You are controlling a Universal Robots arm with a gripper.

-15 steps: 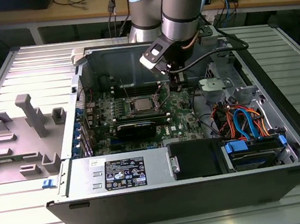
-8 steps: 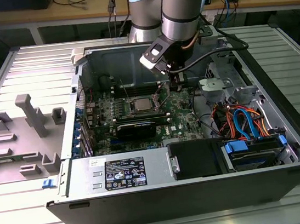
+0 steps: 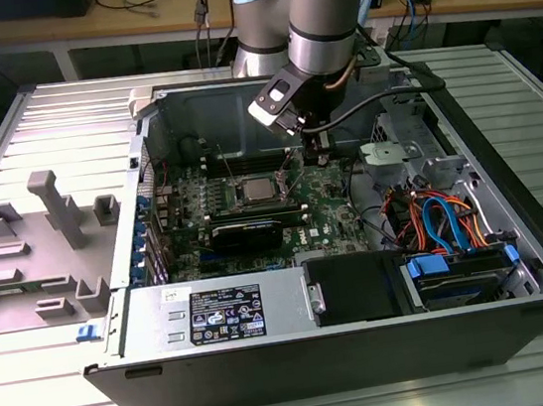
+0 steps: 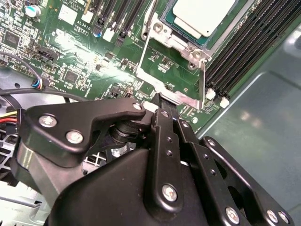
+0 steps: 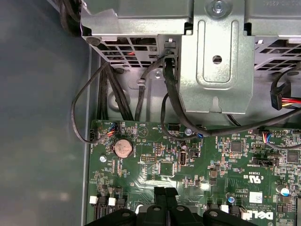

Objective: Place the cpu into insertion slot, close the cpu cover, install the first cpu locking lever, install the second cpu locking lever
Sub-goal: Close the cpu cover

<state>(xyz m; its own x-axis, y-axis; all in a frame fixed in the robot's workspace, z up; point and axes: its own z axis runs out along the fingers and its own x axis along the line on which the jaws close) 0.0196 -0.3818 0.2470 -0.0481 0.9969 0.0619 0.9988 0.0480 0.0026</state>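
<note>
One arm [image 3: 322, 16] reaches steeply down into open computer case [image 3: 303, 364], wrist tilted over green motherboard [image 3: 330, 203]. End effector [image 4: 161, 100] fingers pressed together, tips touching free edge of cpu cover [image 4: 183, 97], which is swung open. cpu [image 4: 203, 14] lies seated in insertion slot [image 4: 181, 34], just beyond cover's hinge.
</note>
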